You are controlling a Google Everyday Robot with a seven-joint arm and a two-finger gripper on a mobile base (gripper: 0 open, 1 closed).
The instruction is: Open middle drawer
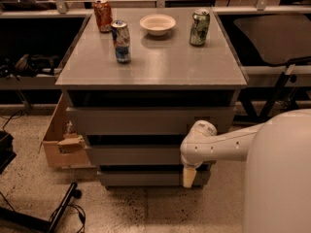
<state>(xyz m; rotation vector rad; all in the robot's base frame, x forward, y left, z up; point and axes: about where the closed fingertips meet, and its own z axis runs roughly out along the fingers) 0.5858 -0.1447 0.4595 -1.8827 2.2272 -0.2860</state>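
The grey cabinet has three handleless fronts stacked under its flat top. The middle drawer is the second front, a flat grey panel with a dark gap above it. My white arm reaches in from the right and ends at the drawer's right end. My gripper points downward there, its cream tip hanging in front of the right end of the lowest front. The taller top front sits just above the arm's wrist.
On the cabinet top stand a red can, a blue can, a green can and a white bowl. A cardboard box sits on the floor at the cabinet's left. Cables and a black stand lie at bottom left.
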